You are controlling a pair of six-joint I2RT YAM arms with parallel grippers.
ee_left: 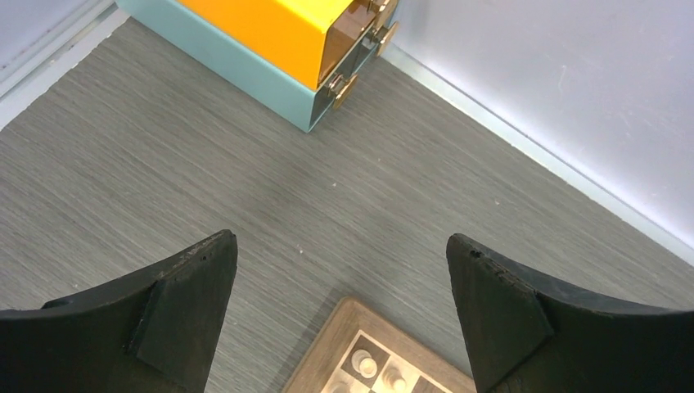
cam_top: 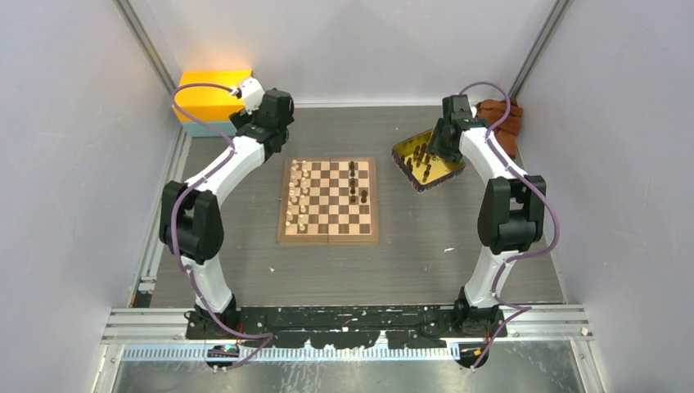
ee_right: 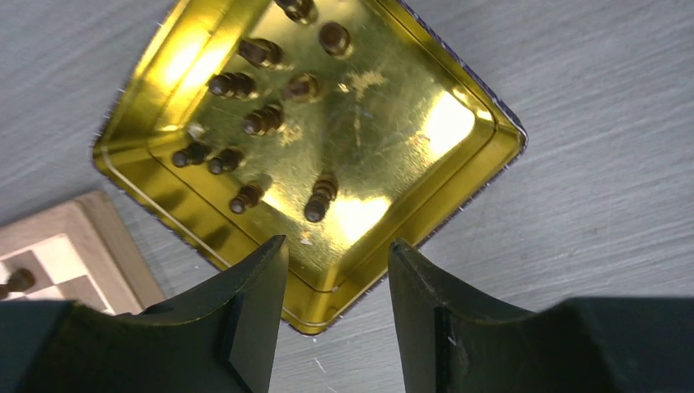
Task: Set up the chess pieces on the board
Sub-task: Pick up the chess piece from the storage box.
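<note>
I am partway through the set-up, fetching for the dark side. My right gripper (ee_right: 337, 246) hangs over the gold tray (ee_right: 393, 74), which sits toward the far right of the table (cam_top: 409, 262), near the far right corner of the chessboard (cam_top: 329, 238). Its jaws are spread with nothing between them.

About ten dark chessmen (ee_right: 263, 120) sit in the tray, most of them crowded toward its left side. One dark piece (ee_right: 321, 196) stands apart from the rest and closest to my fingertips, so I judge it the easiest pick.

On the chessboard, in the middle of the table, the pale chessmen (cam_top: 299, 196) fill the two files along the left edge. Only a few dark men (cam_top: 353, 187) stand on the right half, so that side is the work left.

My left gripper (ee_left: 342, 237) is spread wide and empty above bare table off the board's far left corner, near the yellow and teal box (ee_left: 262, 33).

Next I need to come down squarely over that lone piece, close gently on its slim body without nudging its neighbours, and lift straight up.
</note>
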